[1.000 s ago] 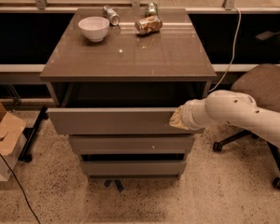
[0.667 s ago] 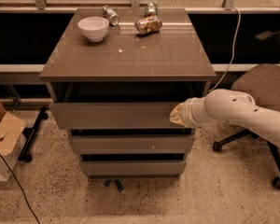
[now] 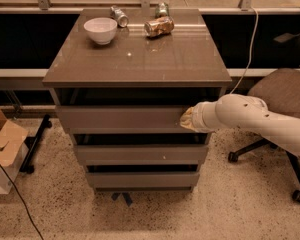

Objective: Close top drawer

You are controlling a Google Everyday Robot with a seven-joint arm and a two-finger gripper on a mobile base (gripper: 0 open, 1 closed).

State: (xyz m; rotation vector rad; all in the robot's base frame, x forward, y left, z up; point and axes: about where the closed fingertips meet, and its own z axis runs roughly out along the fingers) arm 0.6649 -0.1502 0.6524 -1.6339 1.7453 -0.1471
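Observation:
The top drawer has a plain grey-taupe front and stands only slightly out from the cabinet, with a dark gap above it. My gripper is at the end of my white arm, which comes in from the right. It presses against the right end of the top drawer's front. Two lower drawers with similar fronts sit below it.
On the cabinet top stand a white bowl and three cans near the back edge. An office chair stands at the right behind my arm. A cardboard box and a cable lie on the floor at the left.
The top drawer has slid inward toward the cabinet, and my gripper has followed it in, staying at the right end of its front.

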